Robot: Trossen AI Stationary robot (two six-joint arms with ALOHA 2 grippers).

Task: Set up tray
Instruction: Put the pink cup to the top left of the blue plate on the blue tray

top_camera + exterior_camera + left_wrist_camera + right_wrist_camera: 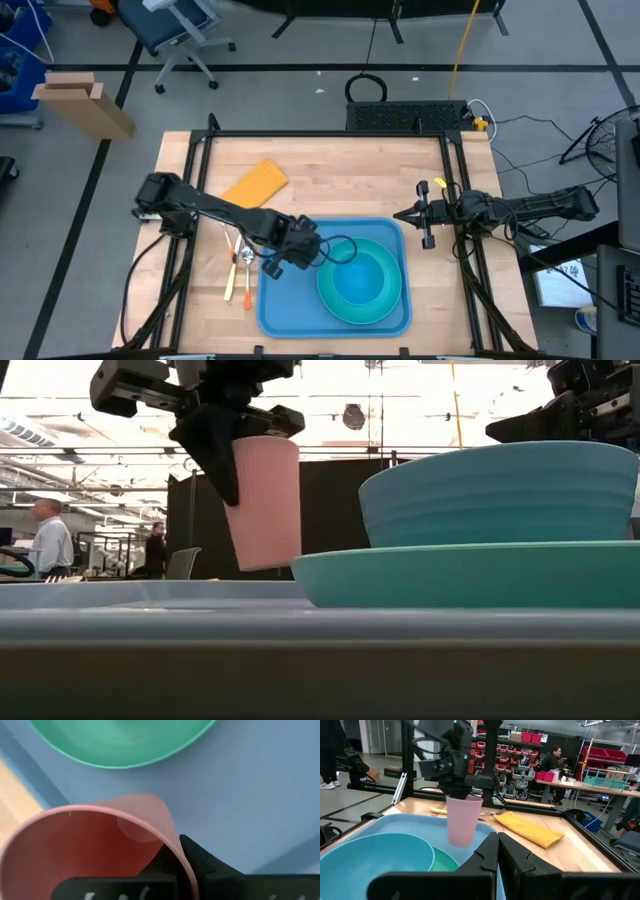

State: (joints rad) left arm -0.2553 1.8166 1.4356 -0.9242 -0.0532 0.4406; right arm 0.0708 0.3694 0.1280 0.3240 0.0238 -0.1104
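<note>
My left gripper point(236, 468) is shut on a pink cup point(266, 502) and carries it over the left part of the large blue tray point(285, 305). The right wrist view shows the cup point(463, 820) hanging just above the tray floor. A turquoise bowl point(500, 490) sits in a round turquoise plate point(470, 575) on the tray's right half. My right gripper point(425, 224) waits shut, off the tray's far right corner, above the wooden table. My left gripper holds the pink cup by its rim point(172, 847), one finger point(202, 857) outside the wall and the other inside the cup. The fingers come from above, pointing down. The cup is lifted clear of the tray, mouth up and slightly tilted.
A folded yellow cloth point(255, 183) lies on the table beyond the tray's far left corner. Utensils point(240, 265) lie on the wood left of the tray. People stand and sit in the room behind the table.
</note>
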